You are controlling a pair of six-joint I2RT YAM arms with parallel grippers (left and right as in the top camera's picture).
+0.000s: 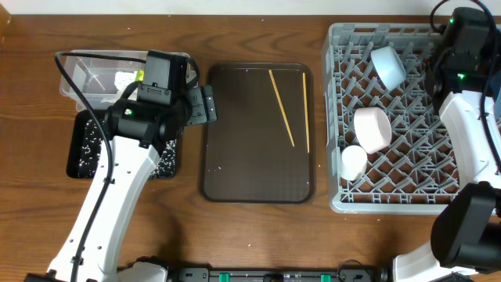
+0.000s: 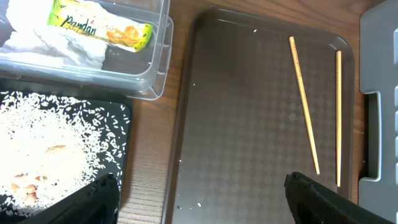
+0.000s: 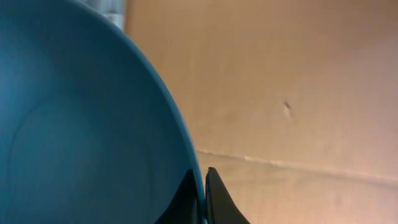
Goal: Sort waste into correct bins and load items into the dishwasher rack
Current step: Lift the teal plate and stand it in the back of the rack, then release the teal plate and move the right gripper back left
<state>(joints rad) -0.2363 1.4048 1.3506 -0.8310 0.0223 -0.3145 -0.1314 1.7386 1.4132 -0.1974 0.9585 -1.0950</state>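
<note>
Two wooden chopsticks [image 1: 282, 107] [image 2: 304, 102] lie on the brown serving tray [image 1: 235, 172]. My left gripper [image 1: 202, 103] [image 2: 202, 205] is open and empty above the tray's left edge. The clear tub [image 1: 86, 78] holds the white tissue [image 2: 43, 43] and the yellow-green wrapper [image 2: 99, 25]. The black tray [image 1: 78, 149] holds white rice [image 2: 37, 143]. The grey rack [image 1: 391, 200] holds a pale bowl [image 1: 387, 64], a white bowl [image 1: 372, 128] and a small white cup [image 1: 354, 160]. My right gripper [image 3: 204, 186] is shut on the rim of the large blue bowl [image 3: 74, 124], at the rack's far right.
The rack's grey side wall [image 2: 376, 93] shows just right of the brown tray. The right arm [image 1: 462, 55] covers the rack's back right corner. Bare wooden table [image 1: 250, 235] lies in front of the tray.
</note>
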